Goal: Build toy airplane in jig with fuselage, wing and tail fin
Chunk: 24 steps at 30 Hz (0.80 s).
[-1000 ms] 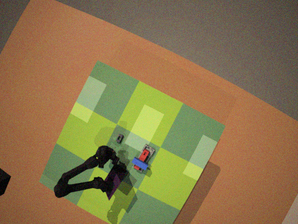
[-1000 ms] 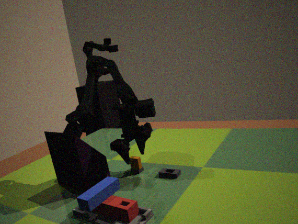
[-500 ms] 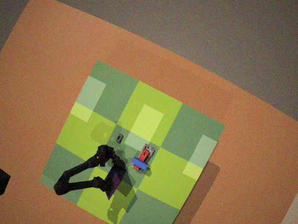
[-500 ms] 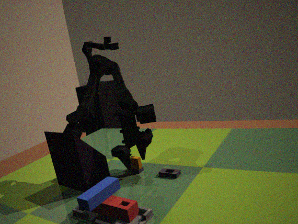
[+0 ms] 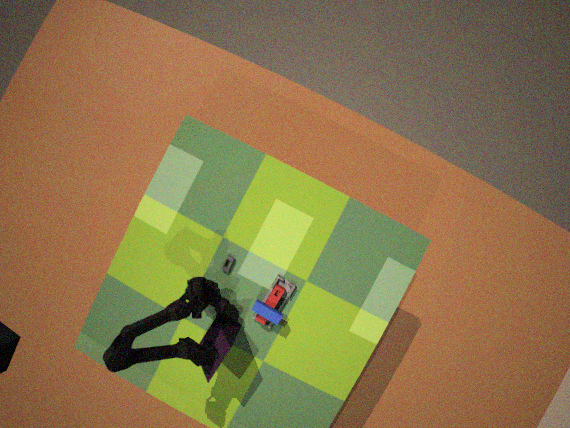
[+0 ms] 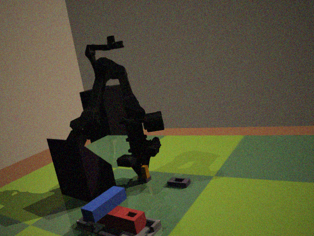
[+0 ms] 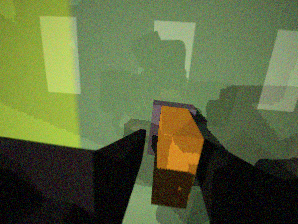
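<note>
The red fuselage (image 5: 274,297) (image 6: 121,216) lies in the grey cradle (image 5: 289,289) (image 6: 156,224). The blue wing (image 5: 267,312) (image 6: 104,203) lies across its top; its tab is hidden. The square socket near the tail is empty. The orange tail fin (image 6: 145,172) (image 7: 180,135) stands upright in a small dark holder (image 6: 149,180) (image 7: 156,111). My gripper (image 6: 143,176) (image 7: 169,139) is down around the fin, partly open. In the wrist view the right finger is close against the fin, and a narrow gap shows beside the left finger.
A second small dark holder (image 5: 231,258) (image 6: 178,186), with nothing in it, lies on the checkered mat (image 5: 320,215) (image 6: 234,209) near the fin. My arm and its dark base stand beside the cradle. Pale light patches and shadows cross the mat.
</note>
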Available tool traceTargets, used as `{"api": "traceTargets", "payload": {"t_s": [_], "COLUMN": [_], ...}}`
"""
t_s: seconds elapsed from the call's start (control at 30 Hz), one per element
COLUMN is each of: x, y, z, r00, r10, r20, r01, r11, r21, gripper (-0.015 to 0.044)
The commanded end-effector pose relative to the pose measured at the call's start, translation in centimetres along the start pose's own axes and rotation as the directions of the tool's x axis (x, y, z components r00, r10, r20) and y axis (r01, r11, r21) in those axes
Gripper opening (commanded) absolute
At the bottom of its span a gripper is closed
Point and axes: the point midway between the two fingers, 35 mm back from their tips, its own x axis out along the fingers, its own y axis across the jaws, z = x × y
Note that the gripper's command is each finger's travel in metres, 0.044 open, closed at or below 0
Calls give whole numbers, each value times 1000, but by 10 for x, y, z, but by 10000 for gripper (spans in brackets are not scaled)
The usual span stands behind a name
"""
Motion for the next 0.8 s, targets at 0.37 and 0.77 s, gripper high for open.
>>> {"api": "traceTargets", "payload": {"t_s": [0.37,0.77], "x": [-3,-27], "y": [0,-5], "z": [0,5], "r00": [1000,999], "r10": [-6,-36], "r20": [7,15], "r01": [6,36], "r11": [1000,999], "r21": [4,-3], "gripper": [0,0]}}
